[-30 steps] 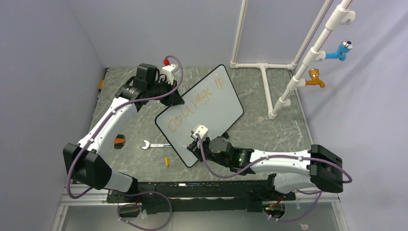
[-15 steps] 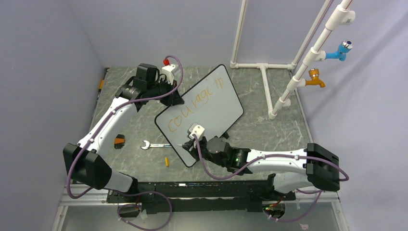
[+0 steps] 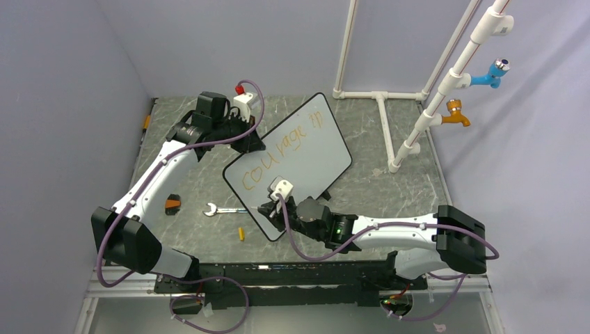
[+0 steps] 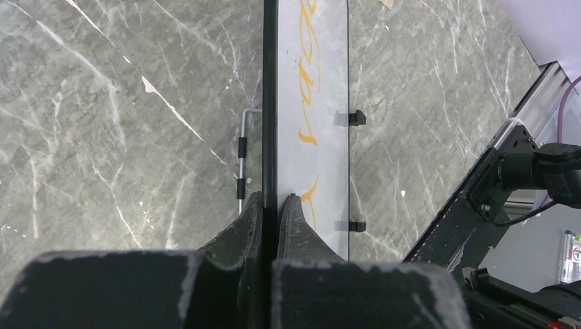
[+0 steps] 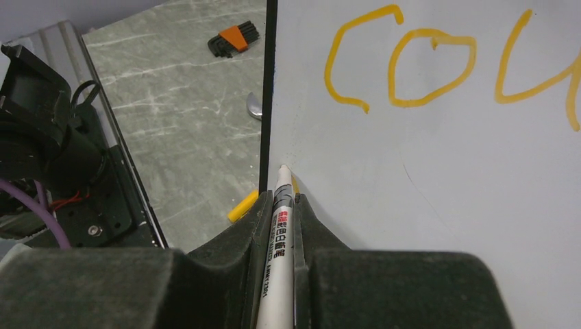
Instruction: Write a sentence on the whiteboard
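The whiteboard stands tilted on its edge, white with a black rim. My left gripper is shut on its upper left rim; in the left wrist view the fingers pinch the rim of the whiteboard. The sentence, in orange, reads roughly "courage in"; its letters "cou" show in the right wrist view. My right gripper is shut on a white marker. The marker tip touches the whiteboard by its black edge, below the "c".
A silver wrench, a yellow marker cap and an orange-and-black hex key set lie on the grey marble table left of the board. A white pipe frame with blue and orange taps stands at the back right.
My right gripper has moved left with the marker, toward the board's lower left edge. The left arm and the board have not moved.
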You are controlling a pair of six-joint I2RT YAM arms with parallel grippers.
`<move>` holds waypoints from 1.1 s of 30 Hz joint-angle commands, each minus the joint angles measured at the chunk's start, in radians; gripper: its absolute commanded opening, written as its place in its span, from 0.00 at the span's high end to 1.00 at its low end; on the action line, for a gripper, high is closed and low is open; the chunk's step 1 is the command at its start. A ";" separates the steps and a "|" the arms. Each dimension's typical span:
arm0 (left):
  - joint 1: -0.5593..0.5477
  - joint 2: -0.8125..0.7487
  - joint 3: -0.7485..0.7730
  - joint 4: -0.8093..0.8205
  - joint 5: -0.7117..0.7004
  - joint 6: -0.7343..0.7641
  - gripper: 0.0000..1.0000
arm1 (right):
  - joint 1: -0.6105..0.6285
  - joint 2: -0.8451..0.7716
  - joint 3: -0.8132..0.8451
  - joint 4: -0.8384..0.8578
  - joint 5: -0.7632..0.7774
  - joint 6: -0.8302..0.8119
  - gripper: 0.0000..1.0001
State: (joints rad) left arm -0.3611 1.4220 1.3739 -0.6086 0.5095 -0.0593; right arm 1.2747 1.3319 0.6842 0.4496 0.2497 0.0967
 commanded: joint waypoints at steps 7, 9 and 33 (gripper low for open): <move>0.007 -0.009 -0.013 -0.004 -0.217 0.098 1.00 | -0.006 0.027 0.009 -0.010 0.140 -0.004 1.00; 0.007 -0.009 -0.013 -0.005 -0.218 0.098 1.00 | -0.006 0.024 0.006 -0.024 0.164 -0.003 1.00; 0.007 -0.008 -0.012 -0.006 -0.223 0.099 1.00 | 0.013 -0.083 -0.086 -0.014 0.046 0.099 1.00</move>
State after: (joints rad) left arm -0.3634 1.4220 1.3727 -0.6098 0.5034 -0.0723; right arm 1.2800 1.2247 0.5991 0.3973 0.3183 0.1665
